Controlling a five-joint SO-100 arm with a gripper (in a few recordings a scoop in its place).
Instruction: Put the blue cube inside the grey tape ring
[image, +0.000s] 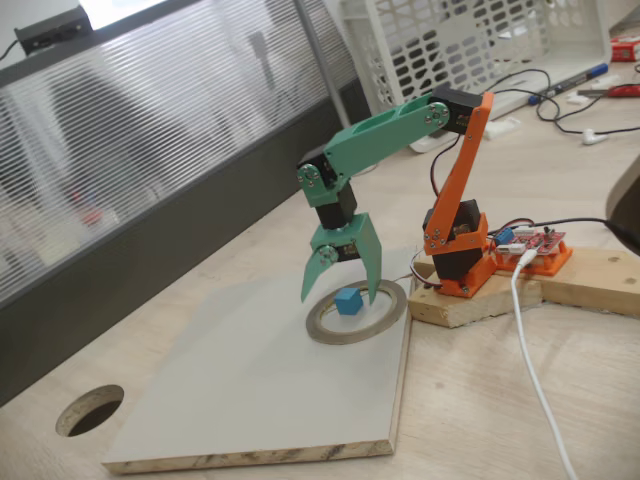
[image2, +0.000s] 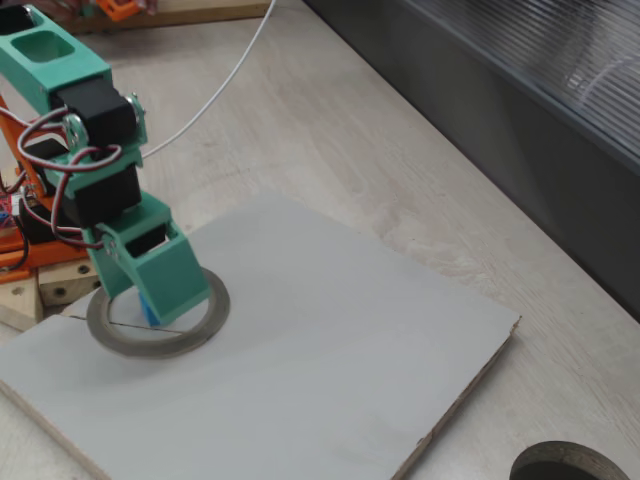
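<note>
Here, going left to right in a fixed view: a dark round cut-out hole (image: 90, 410) sits in the wooden table (image: 500, 400) at the near left, just off the corner of a pale grey board (image: 250, 390) lying flat on the table. Toward the board's far right corner lies the grey tape ring (image: 357, 312), flat, with a yellowish inner rim. The blue cube (image: 348, 301) sits inside the ring, resting on the board within the inner opening. Directly above it hangs the green gripper (image: 342, 290), pointed down, fingers spread wide, one tip to each side of the cube and neither touching it. Whether the tips meet the ring, I cannot tell. Right of the ring, the arm's orange base (image: 458, 250) stands on a wooden block (image: 480, 300) just beside the board's right edge, with a white cable (image: 535, 370) running toward the near side. In the other fixed view the gripper (image2: 150, 300) covers most of the ring's (image2: 195, 335) inner space; a thin sliver of the cube (image2: 149, 310) shows below the green finger. The hole (image2: 570, 465) shows there at the near right.
</note>
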